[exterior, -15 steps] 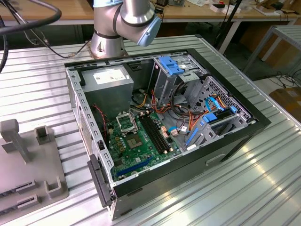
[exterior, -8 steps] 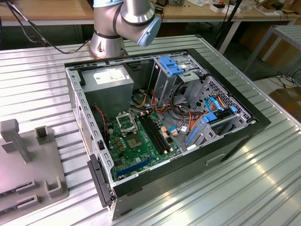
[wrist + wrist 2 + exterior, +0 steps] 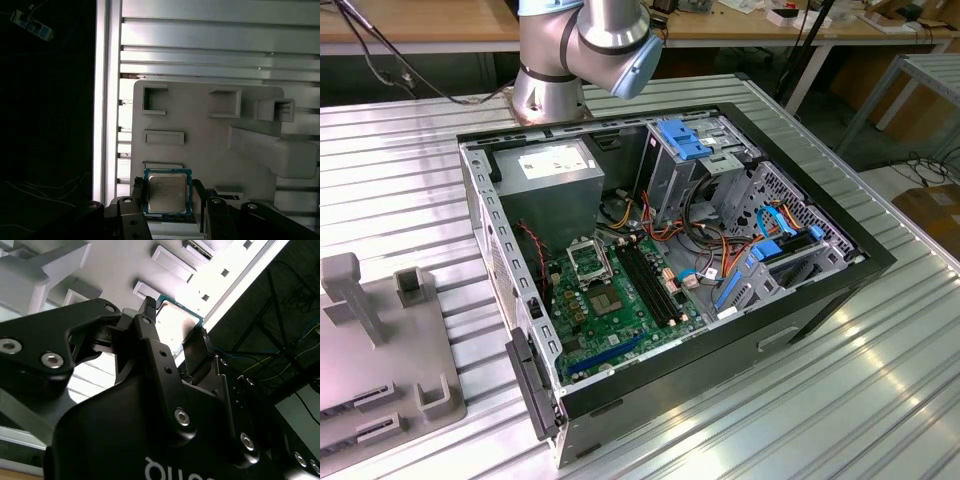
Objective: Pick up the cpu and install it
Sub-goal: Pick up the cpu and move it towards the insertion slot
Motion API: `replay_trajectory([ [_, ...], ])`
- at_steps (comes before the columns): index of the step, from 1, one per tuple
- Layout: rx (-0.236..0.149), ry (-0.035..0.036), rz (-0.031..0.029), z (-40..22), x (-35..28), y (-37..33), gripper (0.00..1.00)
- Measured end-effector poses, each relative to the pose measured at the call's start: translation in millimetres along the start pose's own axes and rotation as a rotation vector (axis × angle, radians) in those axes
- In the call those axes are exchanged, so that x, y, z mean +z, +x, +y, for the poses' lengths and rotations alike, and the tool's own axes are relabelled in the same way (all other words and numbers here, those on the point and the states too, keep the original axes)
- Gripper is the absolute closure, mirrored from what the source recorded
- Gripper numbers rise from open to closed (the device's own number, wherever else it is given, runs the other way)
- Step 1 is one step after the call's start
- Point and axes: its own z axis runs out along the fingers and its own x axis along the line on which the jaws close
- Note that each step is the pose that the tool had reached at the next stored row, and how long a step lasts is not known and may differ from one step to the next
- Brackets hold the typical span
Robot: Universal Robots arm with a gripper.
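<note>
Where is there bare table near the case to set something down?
Bare slatted table on the exterior view's right of the computer case, and a narrow strip between case and grey fixture tray. Inside, cables and drive bays crowd it.

One cpu (image 3: 167, 192), held in one hand (image 3: 168, 185) between two black fingers (image 3: 137, 195). One grey fixture tray (image 3: 200, 150), with three square pockets, first pocket (image 3: 154, 98), second pocket (image 3: 224, 102) and third pocket; two shallow oblong slots, one slot (image 3: 164, 136) and another slot (image 3: 161, 164); one long raised block (image 3: 272, 150). In the exterior view, one robot arm (image 3: 585, 40), one ribbed metal desk (image 3: 880, 400), one open computer case (image 3: 850, 285). Inside, one green board (image 3: 620, 315), one silver-framed socket (image 3: 588, 262), one grey chip (image 3: 607, 303) fixed to that board, one grey power supply (image 3: 555, 170). Black memory slots (image 3: 650, 285) too close-set to count.
</note>
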Motion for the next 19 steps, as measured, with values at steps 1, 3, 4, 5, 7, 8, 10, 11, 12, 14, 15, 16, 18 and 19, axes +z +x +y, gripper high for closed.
replay_trajectory([
  [1, 0.000, 0.0001, 0.0003, 0.0, -1.7, 0.0, 0.53],
  [3, 0.000, 0.0000, 0.0010, -0.1, -4.6, 0.0, 0.53],
  [4, 0.000, -0.0001, 0.0011, -0.1, -4.6, 0.0, 0.53],
  [5, 0.000, -0.0001, 0.0011, -0.1, -4.6, 0.0, 0.53],
  [7, 0.000, -0.0001, 0.0013, -0.1, -4.7, 0.0, 0.53],
  [8, 0.000, 0.0000, 0.0014, -0.1, -4.7, 0.0, 0.53],
  [10, 0.000, 0.0000, 0.0015, -0.1, -4.7, 0.0, 0.53],
  [11, 0.000, 0.0000, 0.0015, -0.1, -4.7, 0.0, 0.53],
  [12, 0.000, 0.0000, 0.0016, -0.1, -4.8, 0.0, 0.53],
  [14, 0.000, 0.0000, 0.0016, -0.1, -5.1, 0.0, 0.53],
  [15, 0.000, 0.0002, 0.0018, -0.1, -5.8, 0.1, 0.53],
  [16, 0.000, 0.0001, 0.0017, -0.1, -6.9, 0.1, 0.53],
  [18, 0.000, 0.0000, 0.0015, -0.2, -11.2, 0.2, 0.53],
  [19, 0.000, -0.0001, 0.0013, -0.2, -11.2, 0.1, 0.53],
])
